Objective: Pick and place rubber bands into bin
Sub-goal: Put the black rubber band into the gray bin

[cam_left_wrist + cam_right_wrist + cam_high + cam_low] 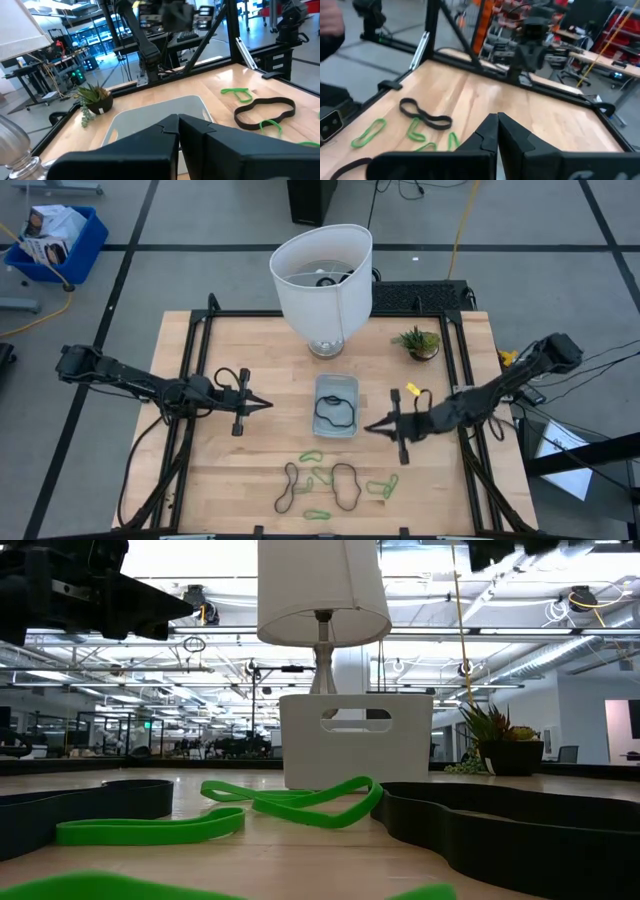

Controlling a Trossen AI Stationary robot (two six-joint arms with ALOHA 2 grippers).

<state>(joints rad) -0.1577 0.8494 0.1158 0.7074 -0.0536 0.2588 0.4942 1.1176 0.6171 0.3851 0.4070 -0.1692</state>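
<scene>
One black band lies in the bin [336,404] at the high view's centre; my left gripper [262,404] and right gripper [372,427] flank it, both pinched shut, empty. Low view: loose rubber bands [290,802] fill the foreground. Both wrist views confirm closed fingers. Next, I judge: open over a band.

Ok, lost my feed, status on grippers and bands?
Left gripper shut, empty; right gripper same. One black rubber band in whitish-grey plastic bin; rest on wooden table. Nothing blocking.
</scene>
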